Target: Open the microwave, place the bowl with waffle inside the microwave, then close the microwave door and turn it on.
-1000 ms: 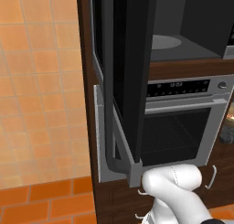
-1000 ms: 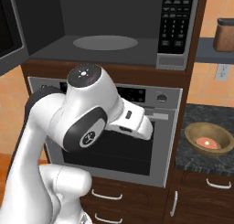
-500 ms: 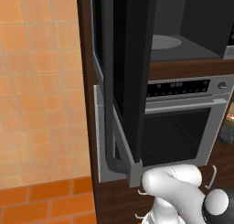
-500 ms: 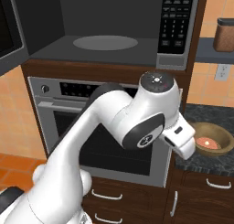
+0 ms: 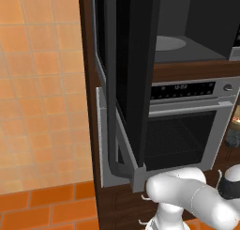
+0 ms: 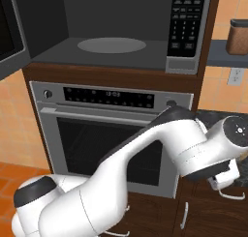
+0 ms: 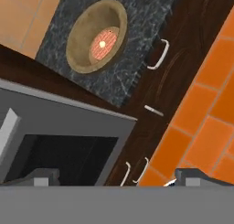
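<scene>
One step is done, the microwave door [image 5: 133,79] hanging wide open, and the arm has swung right so its gripper [image 7: 112,178], fingers spread and empty, now looks down at the bowl [image 7: 97,35] with the waffle [image 7: 104,43] on the dark counter [image 7: 137,58].

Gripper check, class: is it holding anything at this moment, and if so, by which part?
Nothing is held. The gripper is open, still short of the bowl on the counter.
</scene>
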